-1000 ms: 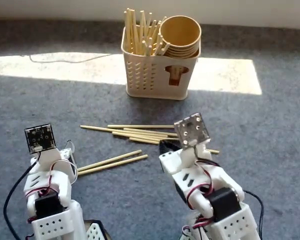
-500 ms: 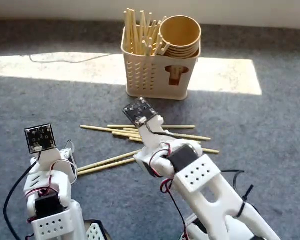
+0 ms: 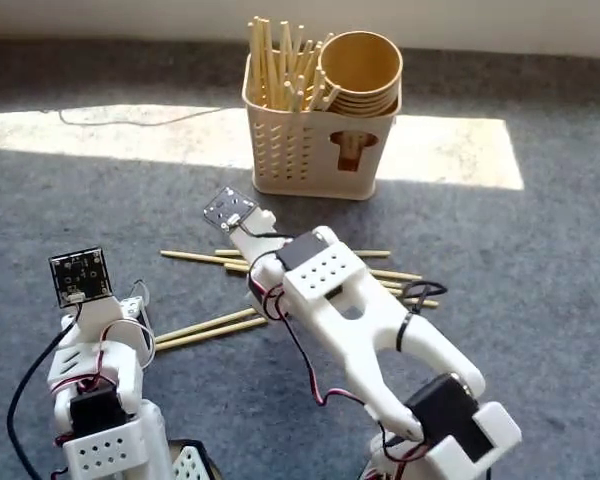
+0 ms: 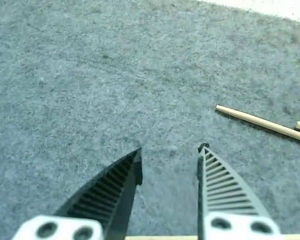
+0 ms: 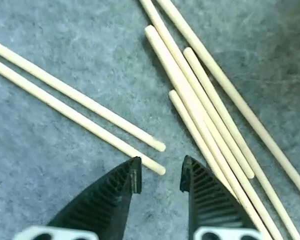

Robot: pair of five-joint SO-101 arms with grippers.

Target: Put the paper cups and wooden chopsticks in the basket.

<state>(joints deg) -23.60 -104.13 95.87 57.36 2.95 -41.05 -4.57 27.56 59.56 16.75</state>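
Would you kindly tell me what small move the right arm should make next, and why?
Probably lower the right gripper straight down and close it. Its jaws stand open above the carpet, and the end of one loose chopstick lies just between their tips, so a short descent should catch it for the basket.

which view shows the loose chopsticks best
The right wrist view: the loose chopsticks lie unobstructed ahead of the open right claw. In the high view the right arm covers several; the left wrist view catches mere bits.
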